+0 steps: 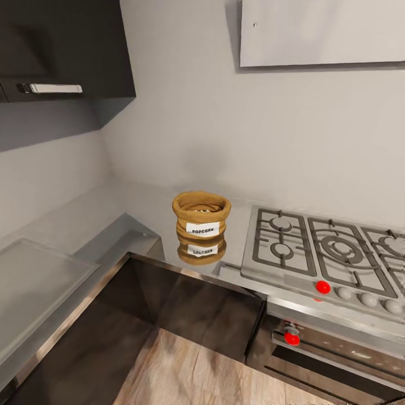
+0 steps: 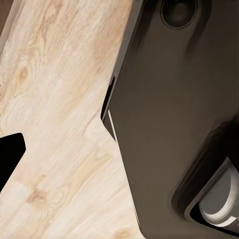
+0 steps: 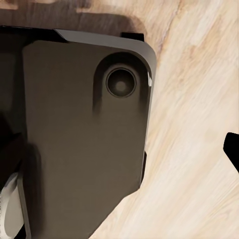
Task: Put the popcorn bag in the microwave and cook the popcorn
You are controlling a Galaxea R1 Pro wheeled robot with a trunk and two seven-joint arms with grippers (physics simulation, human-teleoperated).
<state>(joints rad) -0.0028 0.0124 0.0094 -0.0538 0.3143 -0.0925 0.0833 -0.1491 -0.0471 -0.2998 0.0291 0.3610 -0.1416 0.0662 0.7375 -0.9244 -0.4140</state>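
Nearest, in both wrist views: pale wood floor (image 2: 55,124) and the robot's own dark base (image 3: 84,149), arms apparently hanging low. A black sliver at the edge of each wrist view, possibly a fingertip, too little to say whether either end effector is open or closed: cannot tell.

Further out in the head view: dark cabinet fronts (image 1: 185,304) below a glossy steel tabletop (image 1: 67,225), corner-shaped. On it, near the front edge, the popcorn bag (image 1: 201,220), upright, mouth open, pale kernels (image 1: 200,211) barely visible inside, mirrored in the steel. Just beside it, the gas hob (image 1: 320,250) with red knobs.

Likely risks: a clumsy reach tipping the bag and spilling kernels, or nudging it off the near edge or against the hob grates; a squeeze crushing the soft rolled rim.

Beyond: grey wall, dark upper cabinet (image 1: 67,50). Hob cut off at the frame edge.
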